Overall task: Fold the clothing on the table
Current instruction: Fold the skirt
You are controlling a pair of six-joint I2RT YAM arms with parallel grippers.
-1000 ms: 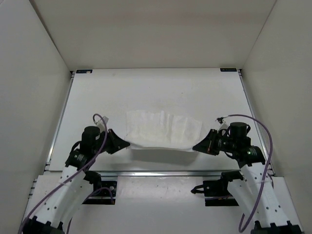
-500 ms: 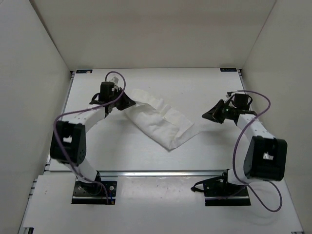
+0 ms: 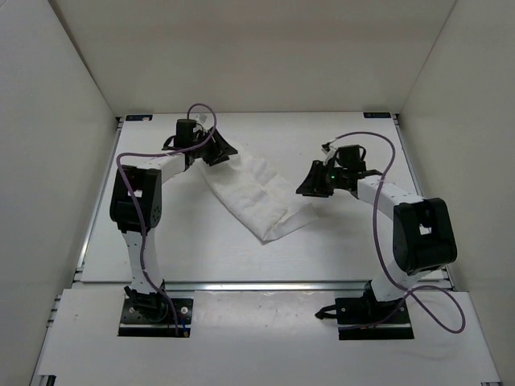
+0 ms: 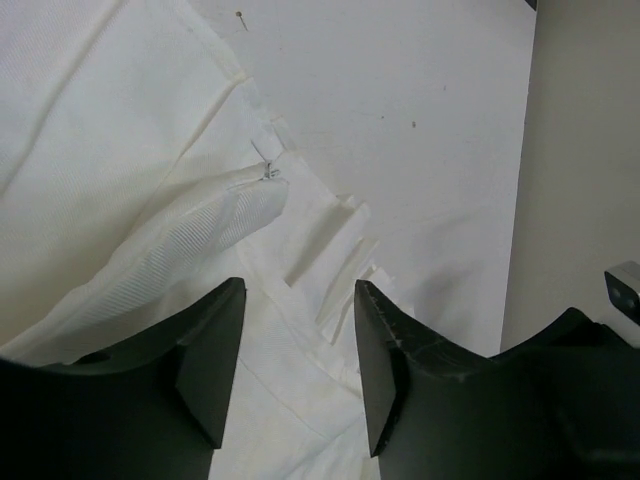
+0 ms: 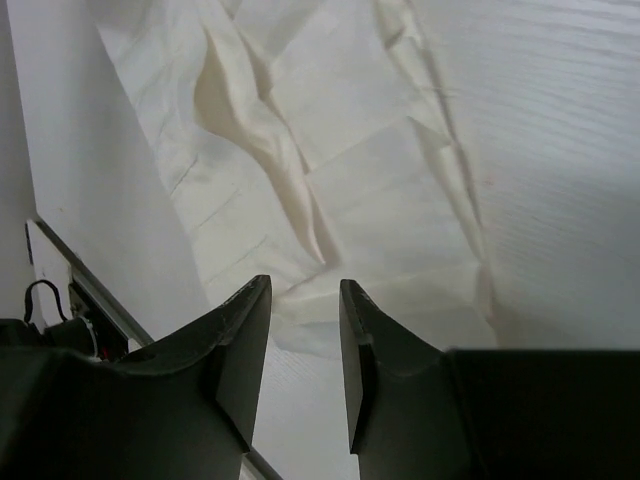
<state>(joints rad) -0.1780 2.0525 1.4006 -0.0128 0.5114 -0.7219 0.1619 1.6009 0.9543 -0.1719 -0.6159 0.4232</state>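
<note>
Clothing (image 3: 256, 197) lies bunched diagonally, centre frame. Left tool (image 3: 222, 153) and right tool (image 3: 311, 186) gape empty. Evenly gripped corners should fold cleanest.

White clothing (image 3: 256, 195), rumpled diagonal strip, on table (image 3: 185, 241)

The white table (image 3: 161, 237) fills the frame's middle. The clothing (image 3: 253, 197) lies rumpled on it, a diagonal band running from upper left toward centre.
</note>
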